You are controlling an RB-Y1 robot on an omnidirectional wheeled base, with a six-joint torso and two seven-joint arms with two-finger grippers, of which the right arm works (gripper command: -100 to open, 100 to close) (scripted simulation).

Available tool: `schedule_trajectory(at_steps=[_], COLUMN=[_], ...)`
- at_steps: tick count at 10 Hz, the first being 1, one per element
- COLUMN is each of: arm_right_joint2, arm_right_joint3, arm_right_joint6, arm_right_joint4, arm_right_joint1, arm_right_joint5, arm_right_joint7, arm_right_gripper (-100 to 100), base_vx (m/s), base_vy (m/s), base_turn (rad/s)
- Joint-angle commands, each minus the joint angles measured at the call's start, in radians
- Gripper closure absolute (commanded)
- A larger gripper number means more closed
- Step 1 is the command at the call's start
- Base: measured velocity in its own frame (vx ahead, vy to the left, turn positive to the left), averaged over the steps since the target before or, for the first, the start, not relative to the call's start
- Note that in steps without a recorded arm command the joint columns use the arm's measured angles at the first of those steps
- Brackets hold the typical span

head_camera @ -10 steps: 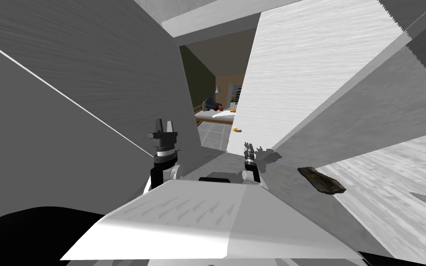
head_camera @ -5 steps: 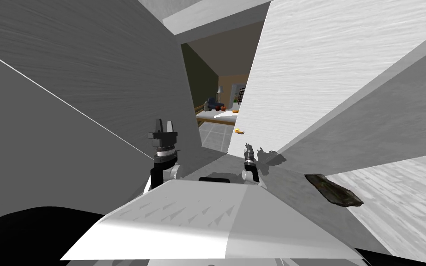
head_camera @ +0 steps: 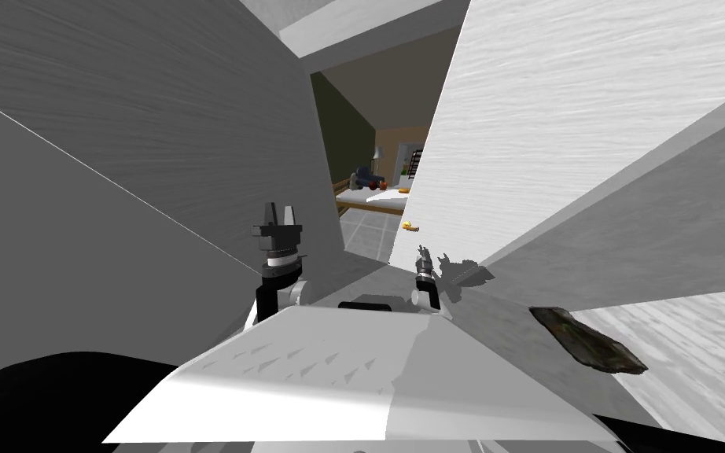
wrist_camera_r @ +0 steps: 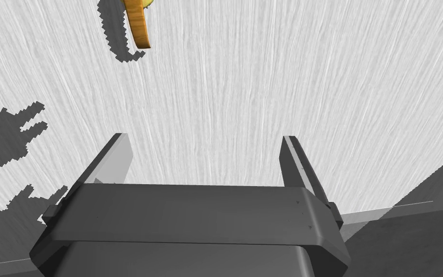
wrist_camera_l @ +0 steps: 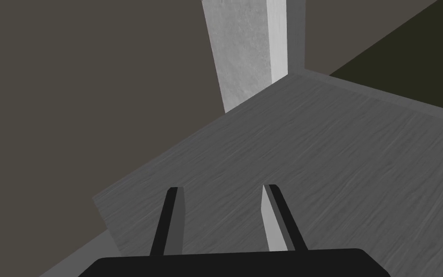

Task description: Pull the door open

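The right gripper [wrist_camera_r: 203, 139] has its two fingers spread apart with nothing between them, and it points at the door [wrist_camera_r: 273, 72], close to its face. The door is white with fine grey streaks and stands ajar. Its small yellow-orange handle [wrist_camera_r: 138, 26] sits near the door's free edge, apart from the fingertips. The left gripper [wrist_camera_l: 221, 188], raised beside the grey wall [head_camera: 156, 118], is also spread and empty.

Your head camera has moved: the dark mat [head_camera: 587, 349] on the floor now sits further right and lower. The door [head_camera: 557, 118] edge leans further right, the gap to the room beyond is wider, and the yellow handle [head_camera: 410, 226] is slightly lower.
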Motion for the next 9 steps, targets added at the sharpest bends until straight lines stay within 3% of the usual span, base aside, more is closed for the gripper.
schedule_trajectory(at_steps=[1,7,9], arm_right_joint2=[-0.001,-0.009,-0.010], arm_right_joint3=[-0.005,-0.020,-0.023], arm_right_joint6=[-0.009,-0.046,-0.052], arm_right_joint4=[0.037,0.185,0.209], arm_right_joint1=[-0.015,-0.078,-0.088], arm_right_joint5=[-0.009,-0.041,-0.047], arm_right_joint7=[0.006,0.020,0.022], arm_right_gripper=[-100,-100,-100], base_vx=[0.105,0.090,0.047], base_vy=[-0.022,-0.036,-0.025], base_turn=[0.081,0.069,0.040])
